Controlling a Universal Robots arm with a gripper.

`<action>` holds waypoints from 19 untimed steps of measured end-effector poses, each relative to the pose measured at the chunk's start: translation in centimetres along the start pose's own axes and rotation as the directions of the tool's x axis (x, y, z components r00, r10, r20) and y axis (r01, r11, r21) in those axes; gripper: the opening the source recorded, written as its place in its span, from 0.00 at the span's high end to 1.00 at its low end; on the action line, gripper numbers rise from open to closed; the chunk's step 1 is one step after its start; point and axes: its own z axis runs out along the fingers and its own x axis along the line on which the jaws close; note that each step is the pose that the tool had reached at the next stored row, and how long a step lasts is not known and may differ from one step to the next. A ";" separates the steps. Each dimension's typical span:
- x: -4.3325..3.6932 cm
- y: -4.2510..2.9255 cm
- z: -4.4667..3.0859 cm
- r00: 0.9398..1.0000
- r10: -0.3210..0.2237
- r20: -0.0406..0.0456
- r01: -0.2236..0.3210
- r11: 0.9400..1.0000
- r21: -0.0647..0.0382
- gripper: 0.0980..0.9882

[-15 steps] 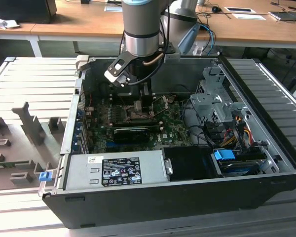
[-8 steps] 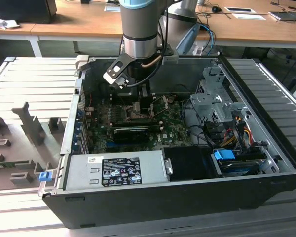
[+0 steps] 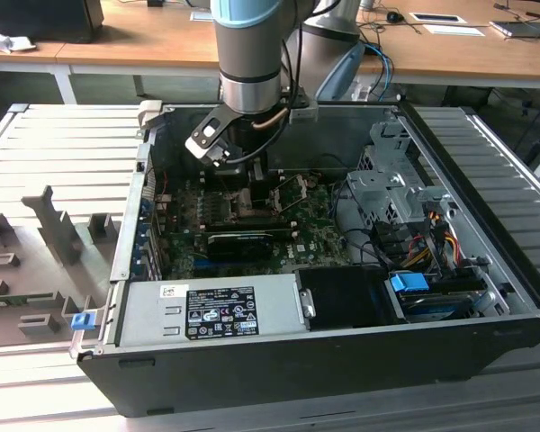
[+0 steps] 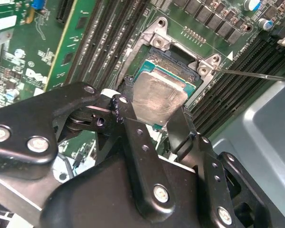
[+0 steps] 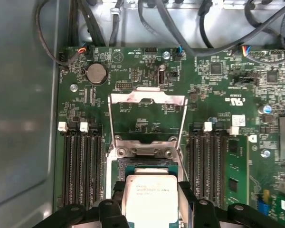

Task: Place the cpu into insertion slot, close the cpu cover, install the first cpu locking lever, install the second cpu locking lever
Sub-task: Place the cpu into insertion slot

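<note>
Both black fingers (image 5: 187,197) of my pincer (image 5: 151,205) are clamped on the cpu (image 5: 151,199), one on each of two opposite edges, its pale metal top facing up. I hold it over the near part of the insertion slot (image 5: 147,165); whether it touches the socket I cannot tell. In the first wrist view the cpu cover (image 5: 147,99) stands open beyond the slot, its square window framing bare green board (image 5: 133,71), so nothing lies over the socket. Rows of dark memory slots (image 5: 83,166) run along both sides of it, a round coin cell (image 5: 96,73) sits further off, and black cables (image 5: 180,23) hang past the board's far edge. The second wrist view gives me the cpu (image 4: 159,97) at a slant, tilted against the dark socket (image 4: 173,59), with my pincer (image 4: 154,114) and one finger (image 4: 137,137) large in front, and a thin metal rod (image 4: 256,75) reaching out from a corner of the socket frame, just beside the grey case wall (image 4: 266,133). The exterior view shows what the wrist views do not: my arm (image 3: 247,45) coming down into the open computer case (image 3: 342,360), the long black card (image 3: 238,241) lying near the socket, the power supply (image 3: 207,310) along the front, and the drive cage (image 3: 387,189) on the exterior view's right.
</note>
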 end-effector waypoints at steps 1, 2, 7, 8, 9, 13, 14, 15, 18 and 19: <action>0.09 -0.04 0.29 1.000 0.000 0.000 0.000 1.000 0.000 0.52; 0.14 -0.06 0.47 1.000 0.000 0.000 0.000 1.000 0.000 0.52; 0.32 -0.16 1.42 1.000 0.004 0.000 -0.004 1.000 0.000 0.52; 0.40 -0.16 1.56 1.000 0.006 0.001 -0.006 1.000 0.000 0.52; 0.43 -0.17 1.61 1.000 0.007 0.001 -0.007 1.000 0.000 0.52; 0.51 -0.18 1.75 1.000 0.010 0.001 -0.010 1.000 0.000 0.52; 0.51 -0.18 1.77 1.000 0.011 0.001 -0.011 1.000 0.000 0.52; 0.52 -0.18 1.79 1.000 0.012 0.001 -0.012 1.000 0.000 0.52; 0.52 -0.19 1.87 1.000 0.012 0.001 -0.012 1.000 0.000 0.52; 0.52 -0.19 1.89 1.000 0.012 0.001 -0.012 1.000 0.000 0.52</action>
